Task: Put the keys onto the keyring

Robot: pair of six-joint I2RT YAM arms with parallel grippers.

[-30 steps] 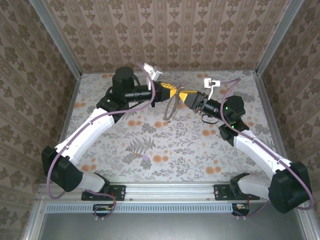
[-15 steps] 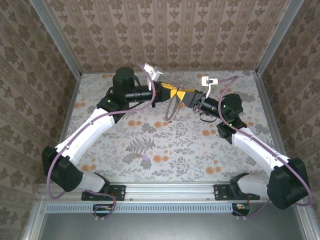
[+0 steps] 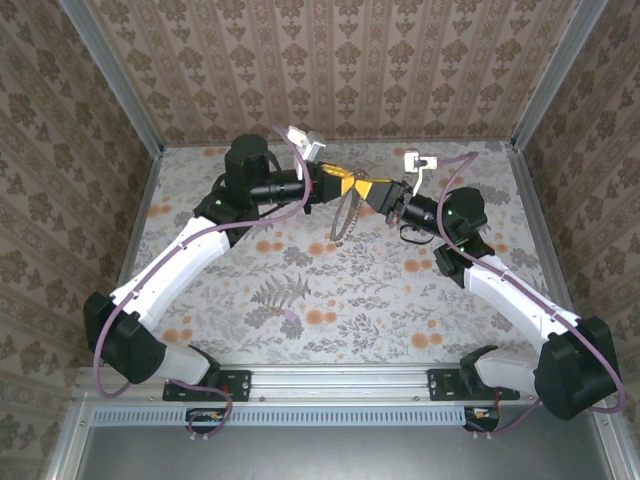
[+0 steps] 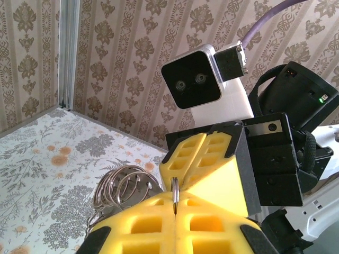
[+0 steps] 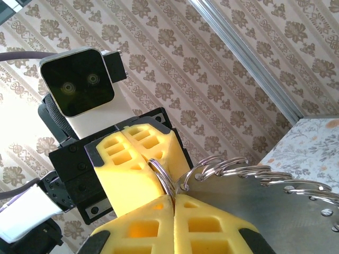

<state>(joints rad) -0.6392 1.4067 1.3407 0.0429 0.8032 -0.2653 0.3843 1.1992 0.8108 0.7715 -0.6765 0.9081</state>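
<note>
Above the middle of the far table, my left gripper (image 3: 350,185) and right gripper (image 3: 365,189) meet tip to tip. Both are shut on the top of the keyring (image 3: 343,215), a loop of grey strap with small metal rings along its edge, hanging below them. In the left wrist view the keyring (image 4: 175,191) stands edge-on in the seam of my left gripper (image 4: 175,205), with the right gripper (image 4: 204,159) just behind. In the right wrist view the keyring (image 5: 163,177) runs from the left gripper (image 5: 135,159) into my right gripper (image 5: 174,198). The strap is flat and grey, with several small rings through its edge.
The floral table (image 3: 300,290) is walled on three sides by patterned panels (image 3: 330,60). Both arms reach inward from the near corners, their elbows out to the sides. A metal rail (image 3: 330,385) runs along the near edge.
The right gripper has shut on the keyring. The left arm has held still, shut on the ring throughout.
</note>
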